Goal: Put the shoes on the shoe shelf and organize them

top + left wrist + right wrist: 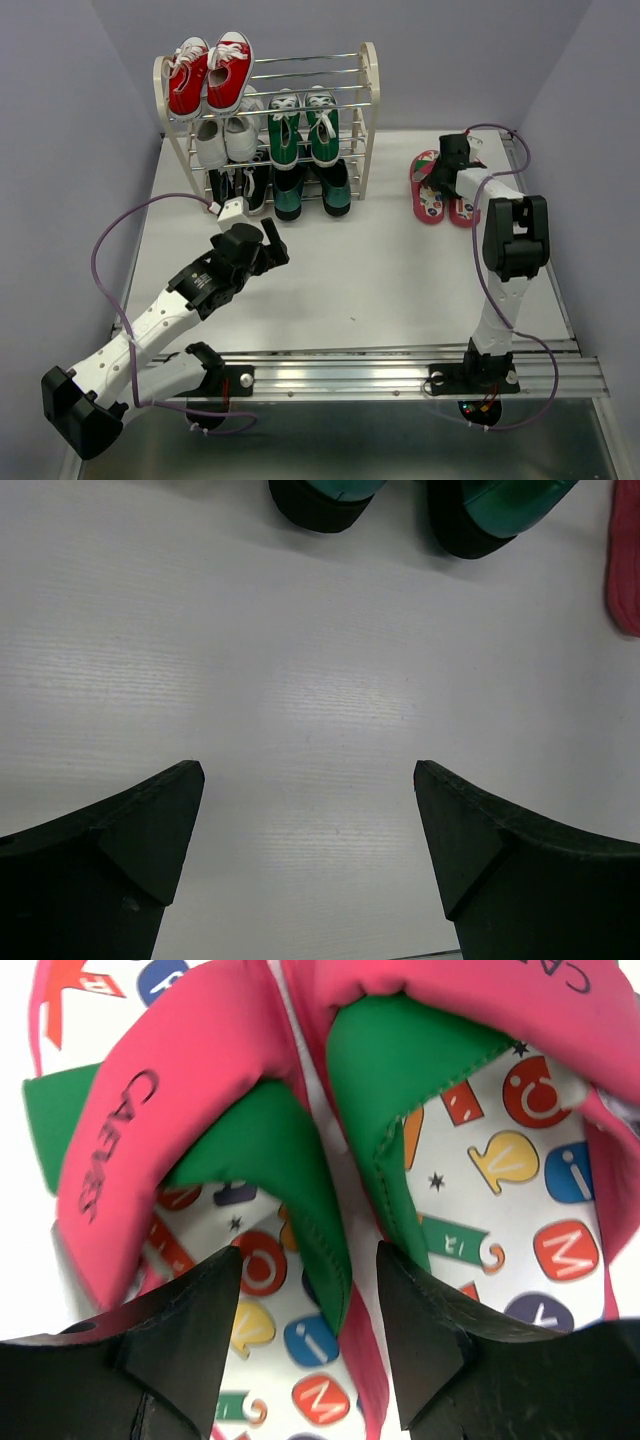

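While the left fingers [120, 850] hang spread over the desk [380, 270], holding nothing, the right fingers [170, 1340] hover spread over the inner straps of the flip-flops [428, 190], seemingly to pinch both together; that pair lies beside the shoe shelf [370, 100], where loafers [290, 195] and green sneakers [285, 135] sit.

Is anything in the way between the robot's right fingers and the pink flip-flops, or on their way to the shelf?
Nothing visible. The right gripper sits right at the pink-red flip-flops, open fingers either side of a strap. Nothing lies on the white table between them and the cream shoe shelf, whose top right is free.
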